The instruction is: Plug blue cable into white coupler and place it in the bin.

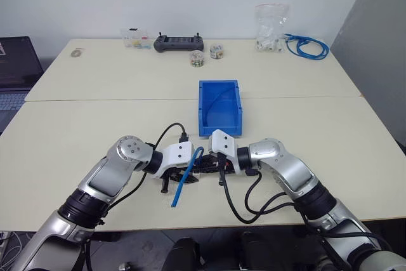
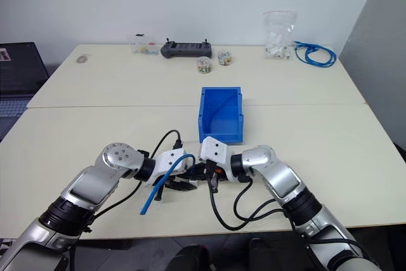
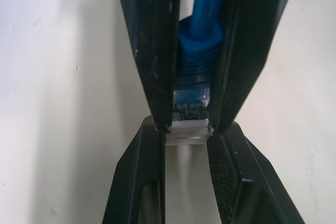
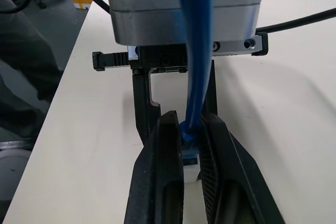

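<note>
Pale worktop (image 1: pixel 95 131) spreads wide and mostly bare around both hands, which meet tip to tip near its near edge. Left hand (image 3: pixel 188 129) is clamped on the white coupler (image 3: pixel 187 132). Right hand (image 4: pixel 191 153) is closed on the blue cable (image 4: pixel 195 51) at its plug end, pressed against the coupler's socket; the cable's loose strand trails down toward the near edge. Just beyond the hands stands the bin (image 1: pixel 219 107), open room on either side.
</note>
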{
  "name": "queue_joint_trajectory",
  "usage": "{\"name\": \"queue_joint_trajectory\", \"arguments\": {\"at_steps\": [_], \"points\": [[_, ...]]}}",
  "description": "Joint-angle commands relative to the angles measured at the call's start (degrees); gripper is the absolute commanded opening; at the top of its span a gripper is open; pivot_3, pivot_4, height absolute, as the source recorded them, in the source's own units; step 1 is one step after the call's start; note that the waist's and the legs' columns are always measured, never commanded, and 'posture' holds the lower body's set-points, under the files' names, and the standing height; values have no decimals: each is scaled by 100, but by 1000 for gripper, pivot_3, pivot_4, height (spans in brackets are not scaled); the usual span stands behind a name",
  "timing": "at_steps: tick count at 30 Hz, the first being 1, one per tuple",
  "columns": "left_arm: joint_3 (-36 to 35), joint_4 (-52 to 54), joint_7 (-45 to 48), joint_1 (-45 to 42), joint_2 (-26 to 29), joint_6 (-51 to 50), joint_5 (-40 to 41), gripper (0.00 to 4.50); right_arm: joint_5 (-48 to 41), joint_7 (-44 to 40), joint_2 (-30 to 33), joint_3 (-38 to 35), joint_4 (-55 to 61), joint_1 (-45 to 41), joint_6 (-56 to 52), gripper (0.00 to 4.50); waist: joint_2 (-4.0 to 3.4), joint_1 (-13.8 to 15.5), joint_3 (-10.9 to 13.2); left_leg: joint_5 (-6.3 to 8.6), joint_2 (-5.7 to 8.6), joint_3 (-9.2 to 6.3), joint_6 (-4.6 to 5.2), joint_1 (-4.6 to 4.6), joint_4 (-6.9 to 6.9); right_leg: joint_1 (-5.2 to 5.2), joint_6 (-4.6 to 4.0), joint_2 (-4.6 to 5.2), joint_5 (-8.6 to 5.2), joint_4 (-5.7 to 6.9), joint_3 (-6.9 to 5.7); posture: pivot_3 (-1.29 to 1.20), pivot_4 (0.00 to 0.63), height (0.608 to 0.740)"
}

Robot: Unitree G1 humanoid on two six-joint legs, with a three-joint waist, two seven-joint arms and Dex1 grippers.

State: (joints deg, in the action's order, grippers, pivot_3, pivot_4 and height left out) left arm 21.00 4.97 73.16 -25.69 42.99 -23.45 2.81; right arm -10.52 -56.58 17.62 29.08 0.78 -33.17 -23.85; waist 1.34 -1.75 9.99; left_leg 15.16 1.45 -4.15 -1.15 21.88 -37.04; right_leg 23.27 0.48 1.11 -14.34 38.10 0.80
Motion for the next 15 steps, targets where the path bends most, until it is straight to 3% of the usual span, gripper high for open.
{"name": "queue_joint_trajectory", "arguments": {"at_steps": [1, 15], "points": [[120, 102, 19, 46, 12, 1, -49, 766, 61, -193, 20, 86, -14, -6, 24, 133, 0, 0, 0, 0, 0, 0, 0, 0, 0, 0, 0, 0, 0, 0, 0, 0, 150, 740], [66, 225, -48, 139, 14, -20, -31, 766, 299, -882, -92, 835, -792, -69, -659, 131, -20, -5, -52, 0, 0, 3, 0, -11, 2, -6, 0, 0, 0, 0, 3, 0, 150, 740]]}}
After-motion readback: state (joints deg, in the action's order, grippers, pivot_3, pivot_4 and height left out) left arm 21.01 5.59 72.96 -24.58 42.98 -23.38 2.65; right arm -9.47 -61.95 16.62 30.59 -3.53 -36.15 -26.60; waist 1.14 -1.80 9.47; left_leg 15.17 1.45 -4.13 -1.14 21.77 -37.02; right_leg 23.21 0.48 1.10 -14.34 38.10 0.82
